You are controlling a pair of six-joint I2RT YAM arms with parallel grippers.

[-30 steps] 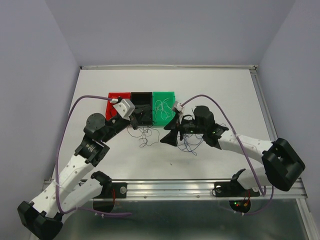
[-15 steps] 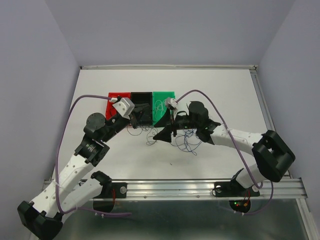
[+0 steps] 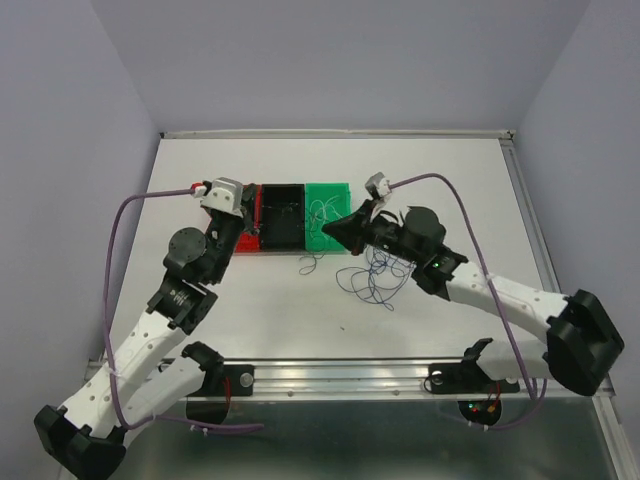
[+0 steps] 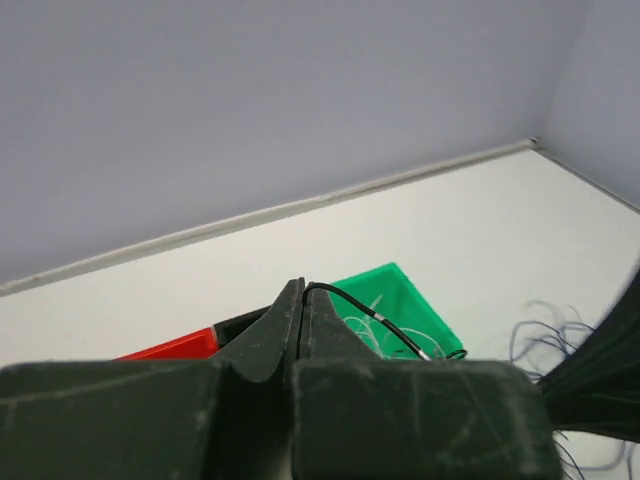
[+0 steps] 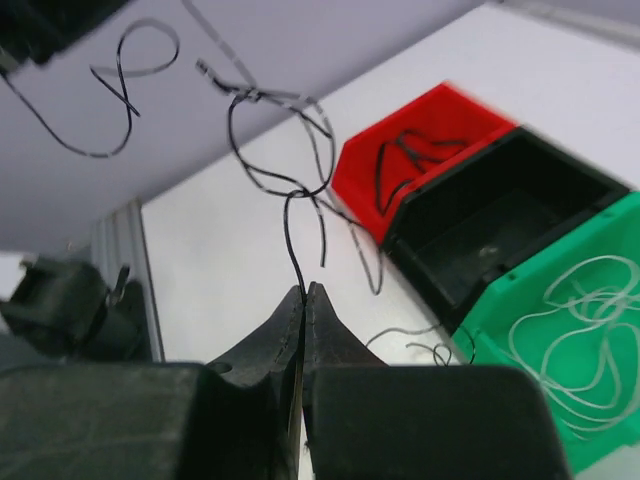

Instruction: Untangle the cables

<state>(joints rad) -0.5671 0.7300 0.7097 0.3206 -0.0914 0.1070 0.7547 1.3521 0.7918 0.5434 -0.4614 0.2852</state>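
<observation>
Right gripper [image 5: 303, 292], jaws pressed together, pinches a black cable [image 5: 290, 215], its arm stretched in from 4 o'clock toward the green bin [image 3: 340, 190]. Left gripper [image 4: 303, 292], likewise nipping a black strand [image 4: 352, 300], hangs over the red bin [image 5: 470, 110]; dark blue cables [image 3: 378, 283] lie at the green bin's 5 o'clock.

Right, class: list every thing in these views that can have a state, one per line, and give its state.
Left tool: shut on a thin black cable.
Right tool: shut on a looped black cable raised off the white table.
Red plastic bin: holds black cables.
Black plastic bin: inside too dark to tell.
Green plastic bin: holds loose white cables.
Dark blue cables: tangled heap on that table.
</observation>
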